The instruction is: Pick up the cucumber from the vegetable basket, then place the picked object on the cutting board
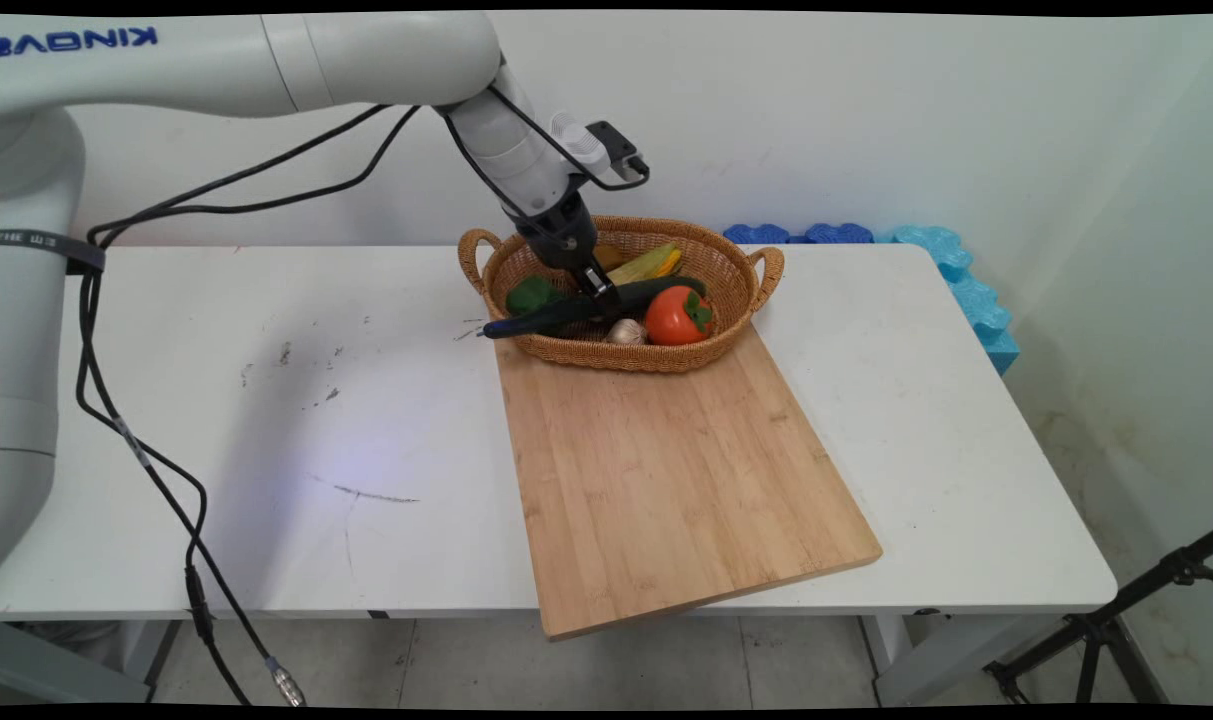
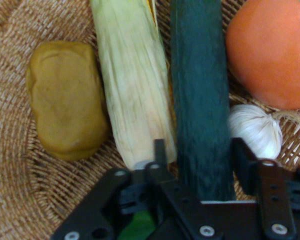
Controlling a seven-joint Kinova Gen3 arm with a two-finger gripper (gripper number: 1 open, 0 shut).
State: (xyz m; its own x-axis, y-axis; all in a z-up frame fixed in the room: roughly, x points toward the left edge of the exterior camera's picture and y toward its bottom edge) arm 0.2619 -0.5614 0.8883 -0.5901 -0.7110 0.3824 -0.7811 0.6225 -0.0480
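Where the jaws stand, they are open just wider than the cucumber (image 2: pixel 200 90) and straddle it near its middle. One sits hard by its flank on the garlic (image 2: pixel 255 130) side. The other shows a thin gap on the corn (image 2: pixel 132 85) side. Nothing is gripped, so far as the hand view shows.

Judgement on handling: the cucumber's skin looks smooth and its body round, so a grip should cross it squarely, as the jaws sit now. It is long, and a grip near its middle should keep it from tipping. The corn husk lies touching it, close enough to be pinched along with it. The garlic and the tomato (image 2: pixel 270 50) crowd the other side.

The cucumber (image 1: pixel 531 320) lies across the wicker basket (image 1: pixel 616 358). One end pokes out over the rim on the arm's side and the other runs behind the tomato (image 1: pixel 674 315). A green pepper (image 1: pixel 531 295) sits on its far side, and a brown potato-like lump (image 2: pixel 65 100) lies beyond the corn.

Pose: the wrist slants down from the upper left into the basket, with the forearm level above it and black cables trailing off. The basket sits on the far end of a wooden cutting board (image 1: pixel 666 470). The board lies on the white desk (image 1: pixel 266 400), with its near corner overhanging the edge.
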